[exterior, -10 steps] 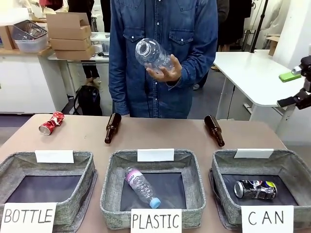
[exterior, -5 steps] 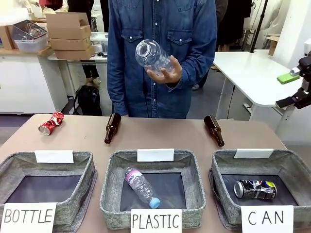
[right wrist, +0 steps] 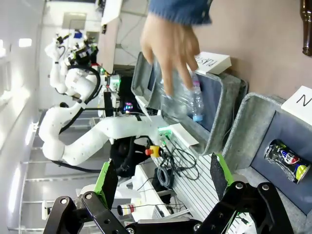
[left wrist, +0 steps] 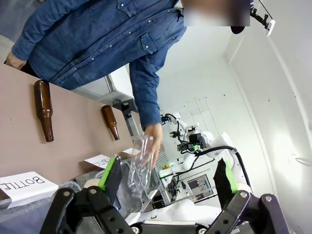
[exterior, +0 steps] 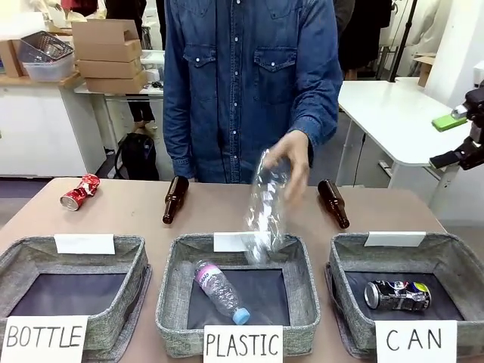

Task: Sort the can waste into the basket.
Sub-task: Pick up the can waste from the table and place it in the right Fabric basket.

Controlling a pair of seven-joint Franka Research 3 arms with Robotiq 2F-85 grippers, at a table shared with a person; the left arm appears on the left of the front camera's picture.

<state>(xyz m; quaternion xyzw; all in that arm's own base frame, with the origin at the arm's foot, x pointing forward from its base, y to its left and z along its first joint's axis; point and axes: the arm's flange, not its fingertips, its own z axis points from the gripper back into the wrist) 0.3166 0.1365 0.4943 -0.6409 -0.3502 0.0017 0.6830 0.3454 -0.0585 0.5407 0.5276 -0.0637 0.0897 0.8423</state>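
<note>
Idle: left gripper (left wrist: 166,171), right gripper (right wrist: 162,173) fingers apart, empty. Far-left red can (exterior: 79,192) is well apart from CAN basket (exterior: 454,251) — reaching across w/ person's hand (exterior: 296,159) mid-table risks a collision.

Three white cards with hand-lettered black capitals stand at the near walls of the grey bins. The left card (exterior: 43,339) reads "BOTTLE" and marks the left bin (exterior: 136,265). The middle card (exterior: 243,344) reads "PLASTIC" and marks the middle bin (exterior: 170,280). The right card (exterior: 415,340) reads "CAN" and marks the basket (exterior: 336,272). In the left wrist view, "BOTTLE" appears inverted on a card (left wrist: 22,183). Print on the dark can (exterior: 398,295) is illegible.
</note>
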